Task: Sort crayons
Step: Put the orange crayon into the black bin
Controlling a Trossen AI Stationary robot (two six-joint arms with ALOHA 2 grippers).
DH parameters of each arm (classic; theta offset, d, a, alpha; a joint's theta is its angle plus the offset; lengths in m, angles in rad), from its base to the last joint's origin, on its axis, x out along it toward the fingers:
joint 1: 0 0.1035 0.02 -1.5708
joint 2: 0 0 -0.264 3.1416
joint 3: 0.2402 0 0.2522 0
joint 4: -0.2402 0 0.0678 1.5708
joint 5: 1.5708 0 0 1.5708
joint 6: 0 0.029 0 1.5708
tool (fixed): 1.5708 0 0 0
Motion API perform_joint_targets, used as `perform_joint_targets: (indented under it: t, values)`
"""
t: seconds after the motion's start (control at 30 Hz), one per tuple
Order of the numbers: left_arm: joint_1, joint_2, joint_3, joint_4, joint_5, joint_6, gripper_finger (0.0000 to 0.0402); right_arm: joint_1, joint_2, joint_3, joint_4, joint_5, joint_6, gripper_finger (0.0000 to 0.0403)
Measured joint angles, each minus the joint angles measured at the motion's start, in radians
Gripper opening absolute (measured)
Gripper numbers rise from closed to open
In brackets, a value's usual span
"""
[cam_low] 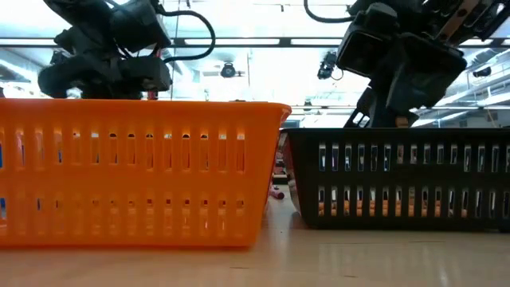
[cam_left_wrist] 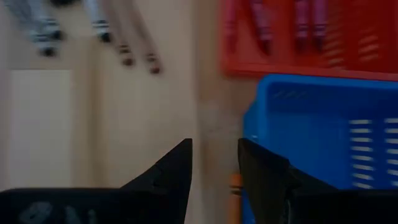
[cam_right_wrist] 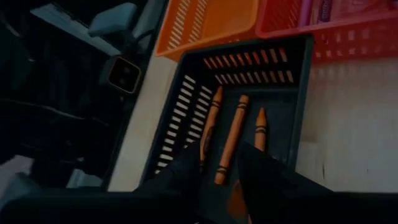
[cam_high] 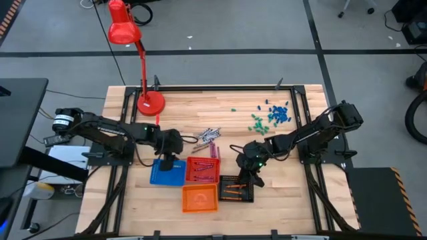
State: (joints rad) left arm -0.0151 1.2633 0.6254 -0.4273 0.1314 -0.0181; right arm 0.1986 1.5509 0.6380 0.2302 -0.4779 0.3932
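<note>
- Four small slotted plastic trays sit near the front edge of the wooden tabletop [cam_high: 280,200]: from the left, a blue tray [cam_high: 167,174], a red tray [cam_high: 202,170], an orange tray [cam_high: 200,199] in front of them nearest the edge, and a black tray [cam_high: 237,189].
- The left gripper [cam_high: 168,162] hangs over the blue tray's rear edge. In its wrist view the fingers [cam_left_wrist: 168,177] stand a narrow gap apart, and an orange crayon [cam_left_wrist: 234,198] shows between them; whether they pinch it I cannot tell.
- Loose grey-silver crayons [cam_high: 209,135] lie in a small heap on the bare wood behind the red tray, toward the tabletop's middle.
- Magenta-red crayons [cam_high: 201,171] already lie inside the red tray.
- The right gripper [cam_high: 249,175] hovers over the black tray's rear right corner. Three orange crayons [cam_right_wrist: 232,138] lie side by side on that tray's floor; the fingers look close together, with something orange between them, but a grip cannot be confirmed.
- Tiny green and blue bits [cam_high: 272,116] lie scattered toward the rear right corner, apart from the sorting.
- Judging by their look, the crayons are light, stiff and brittle wax sticks with paper wraps. They roll easily and may snap if squeezed hard, so the safest hold is probably across the wrapped middle, fingers square to the stick.
</note>
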Motion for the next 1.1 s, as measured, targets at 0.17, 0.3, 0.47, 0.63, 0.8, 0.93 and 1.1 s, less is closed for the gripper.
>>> perform_joint_targets:
  t: [0.17,0.3,0.47,0.63,0.8,0.93,1.1]
  values:
    - [-0.002,0.0,0.0,-0.05,0.12,-0.036,0.0141,-0.028,-0.009,0.0,0.002,-0.067,-0.001,0.0112]
    - [-0.015,0.0,0.0,-0.079,0.121,-0.06,0.0141,-0.043,-0.052,0.0,-0.002,-0.064,-0.048,0.0112]
    - [-0.045,0.0,0.0,-0.083,0.121,-0.103,0.0141,-0.05,-0.132,0.0,0.004,-0.038,-0.119,0.0111]
    - [-0.088,0.0,0.0,-0.087,0.118,-0.156,0.0141,-0.051,-0.19,0.0,0.002,-0.012,-0.186,0.0111]
    - [-0.132,0.0,0.0,-0.088,0.091,-0.184,0.0141,-0.052,-0.2,0.0,-0.076,-0.019,-0.151,0.0111]
    - [-0.15,0.0,0.0,-0.111,0.039,-0.202,0.0141,-0.044,-0.199,0.0,-0.288,0.027,-0.108,0.0111]
    - [-0.145,0.001,0.0,-0.123,-0.028,-0.199,0.0141,-0.017,-0.199,0.018,-0.468,0.065,-0.043,0.0111]
